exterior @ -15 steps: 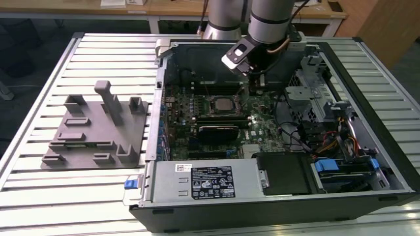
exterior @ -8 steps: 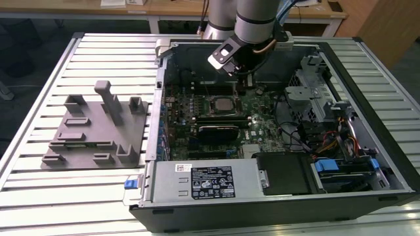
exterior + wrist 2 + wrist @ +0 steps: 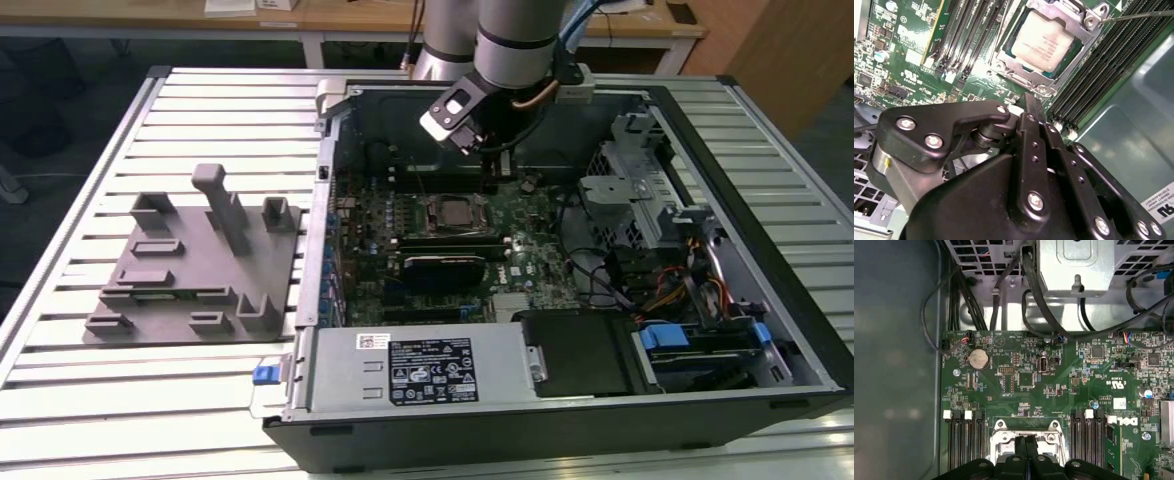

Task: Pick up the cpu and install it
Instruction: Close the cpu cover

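While hanging above the socket, with the fingers of the gripper (image 3: pixel 1025 441) clenched flat against each other on nothing, best to keep every motion plumb and slow. Note the cpu (image 3: pixel 1041 42) lying square and flat inside the socket frame (image 3: pixel 1041 89) on the motherboard (image 3: pixel 1019 375), within the open computer case (image 3: pixel 534 435); judging by that, read the step as checking or pressing home a chip already placed. Touch, if at all, only the middle of the top plate, never a corner, to avoid rocking it in its seat. Stay off the thin wire lever (image 3: pixel 1139 15) beside the frame and off the long black memory slots (image 3: pixel 1099 75) flanking it. Expect a smooth, pale silvery metal lid with faint print, hard and slippery; a bright stamped-steel frame with rounded screw bosses; a green, densely studded board; thin dark ridged slots with white end clips; matte black, flat-sided finger links dotted with small screw heads.
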`<action>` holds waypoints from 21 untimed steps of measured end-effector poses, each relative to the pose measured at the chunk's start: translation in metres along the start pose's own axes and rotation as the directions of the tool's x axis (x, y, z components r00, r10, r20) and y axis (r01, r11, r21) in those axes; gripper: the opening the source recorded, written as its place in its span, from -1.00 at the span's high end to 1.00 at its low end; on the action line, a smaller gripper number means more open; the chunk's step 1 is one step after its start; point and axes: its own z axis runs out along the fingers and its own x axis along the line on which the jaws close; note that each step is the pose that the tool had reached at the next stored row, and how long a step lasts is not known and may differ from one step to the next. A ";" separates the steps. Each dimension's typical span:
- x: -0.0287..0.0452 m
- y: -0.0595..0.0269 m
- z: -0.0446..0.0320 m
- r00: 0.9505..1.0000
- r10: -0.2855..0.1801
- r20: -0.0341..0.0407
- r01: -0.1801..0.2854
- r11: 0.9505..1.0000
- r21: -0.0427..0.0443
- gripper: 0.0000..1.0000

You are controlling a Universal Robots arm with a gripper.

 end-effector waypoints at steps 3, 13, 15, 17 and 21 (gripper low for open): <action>-0.0001 -0.0055 0.0000 1.000 0.000 0.000 0.000 1.000 0.000 0.79; -0.0040 -0.0219 0.0055 1.000 0.000 0.000 0.000 1.000 0.000 0.79; -0.0055 -0.0243 0.0071 1.000 0.000 0.000 0.000 1.000 0.000 0.79; -0.0065 -0.0270 0.0085 1.000 0.000 0.000 0.000 1.000 0.000 0.79; -0.0077 -0.0325 0.0115 1.000 0.000 0.000 0.000 1.000 0.000 0.79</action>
